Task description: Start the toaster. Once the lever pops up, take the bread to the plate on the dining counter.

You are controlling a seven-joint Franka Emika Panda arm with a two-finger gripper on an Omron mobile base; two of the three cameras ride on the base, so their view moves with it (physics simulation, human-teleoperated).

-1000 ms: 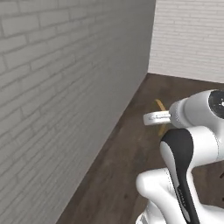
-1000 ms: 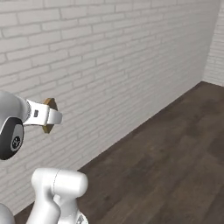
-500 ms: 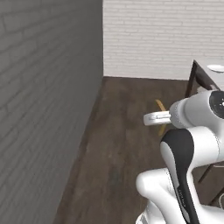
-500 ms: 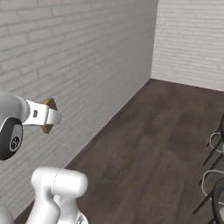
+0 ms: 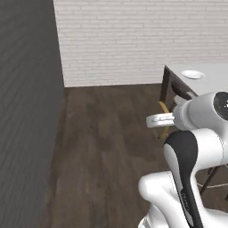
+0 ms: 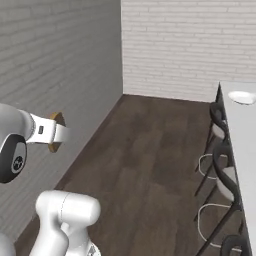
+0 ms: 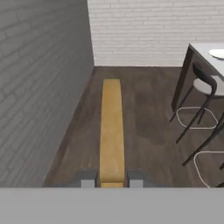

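Observation:
My gripper [image 7: 112, 181] is shut on the bread [image 7: 111, 127], a tan slice seen edge-on that juts forward between the two fingertips. From the base cameras the bread [image 5: 163, 108] [image 6: 56, 119] sticks out of the white hand, held in the air over the dark wood floor by the gripper [image 5: 162, 119] [image 6: 57, 133]. The round white plate [image 5: 193, 74] [image 6: 241, 97] [image 7: 217, 53] lies on the dining counter [image 5: 213, 84] [image 6: 246, 130] [image 7: 202, 49], well ahead and to the right of the hand. The toaster is out of view.
Dark stools with wire bases [image 6: 220, 132] [image 7: 203, 87] [image 5: 178, 91] stand along the near side of the dining counter. A grey brick wall [image 7: 39, 78] runs along the left and a white brick wall [image 5: 133, 40] closes the far end. Open wooden floor [image 6: 150, 150] lies between.
The whole picture has swung with the base: the grey wall slid left, and the white end wall widened, and the dining counter, stools and plate came into view. The bread stays gripped as before.

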